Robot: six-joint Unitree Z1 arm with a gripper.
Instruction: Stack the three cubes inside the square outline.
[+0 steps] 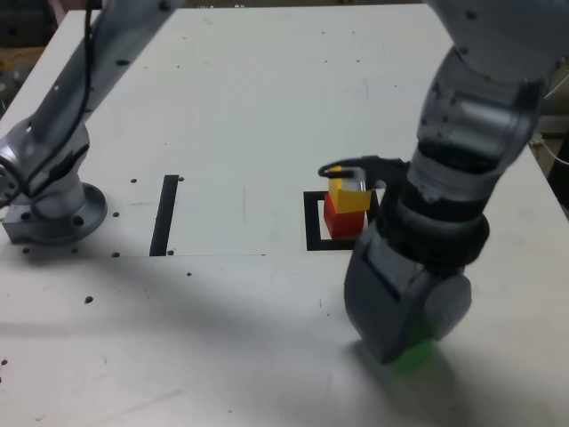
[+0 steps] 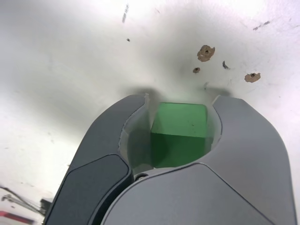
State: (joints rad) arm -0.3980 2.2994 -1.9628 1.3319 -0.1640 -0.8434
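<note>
The green cube [image 1: 414, 356] [image 2: 180, 136] sits low near the table's front edge, at the exterior view's right. My gripper [image 1: 397, 345] [image 2: 180, 100] reaches down over it and is shut on it, one finger on each side. The wrist view shows the cube filling the space between the dark grey fingers [image 2: 236, 126]. Behind my arm, the yellow cube [image 1: 348, 197] rests on the red cube [image 1: 340, 221], and both stand inside the square outline [image 1: 313, 222]. My wrist hides the right part of that outline.
A straight black tape strip [image 1: 165, 213] lies at the exterior view's left, beside the arm's base [image 1: 55, 212]. A thin black cable [image 1: 341, 167] loops just above the stacked cubes. Small holes [image 2: 205, 53] mark the white table past the green cube.
</note>
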